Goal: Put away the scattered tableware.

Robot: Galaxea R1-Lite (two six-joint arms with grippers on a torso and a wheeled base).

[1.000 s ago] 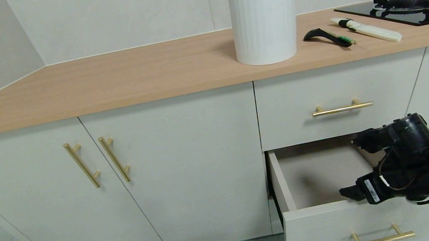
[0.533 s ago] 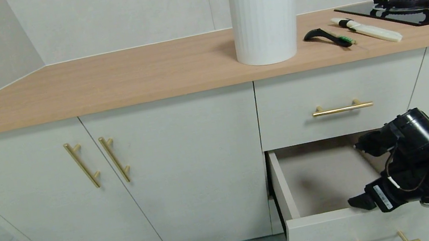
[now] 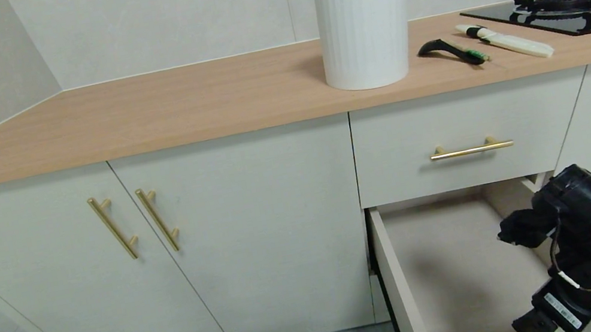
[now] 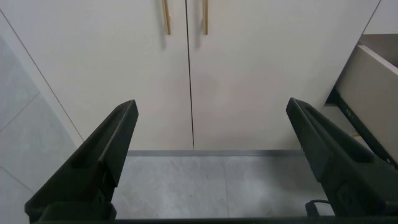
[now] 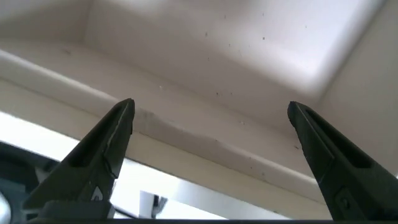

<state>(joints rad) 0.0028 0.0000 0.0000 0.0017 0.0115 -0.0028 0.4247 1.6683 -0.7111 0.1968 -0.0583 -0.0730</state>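
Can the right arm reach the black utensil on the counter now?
Probably yes: the utensil lies uncovered near the counter edge; the right gripper, open at the drawer, must rise first.

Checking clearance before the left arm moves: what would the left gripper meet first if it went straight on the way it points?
The open left gripper faces the closed cabinet doors, low down near their seam. Nothing shows in between, so probably those, though depth is unclear.

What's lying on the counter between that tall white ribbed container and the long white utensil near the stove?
A black utensil with a green tip, flat on the countertop, in the head view.
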